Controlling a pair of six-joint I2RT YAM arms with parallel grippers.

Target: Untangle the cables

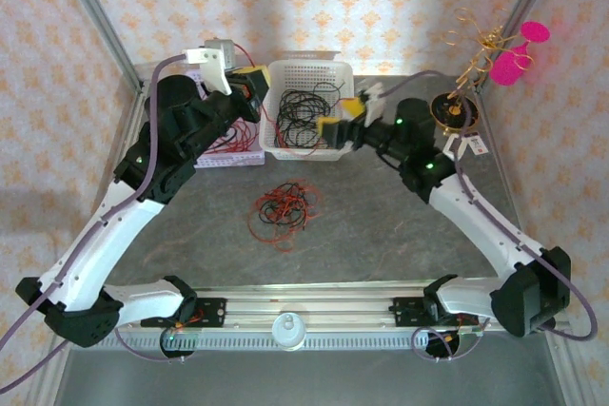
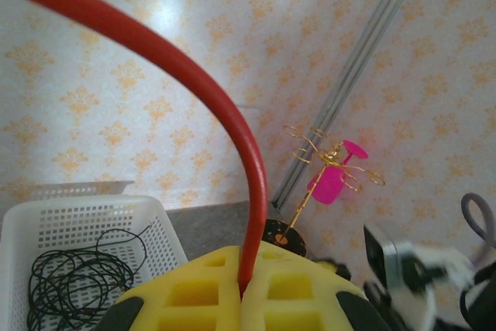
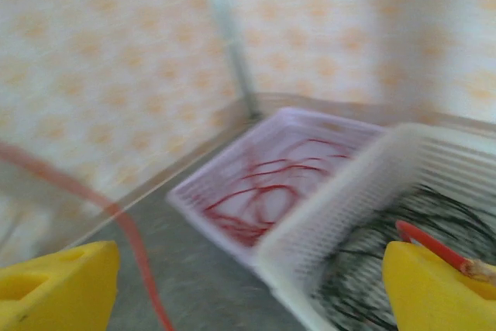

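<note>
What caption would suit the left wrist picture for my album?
Left claw shut on a red cable, beside a white basket holding black cables, pink-and-gold ornament stand beyond.

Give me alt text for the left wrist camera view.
The left gripper is shut on a red cable that arcs up and left. A white basket of black cables sits lower left; a gold stand with pink discs stands behind.
</note>
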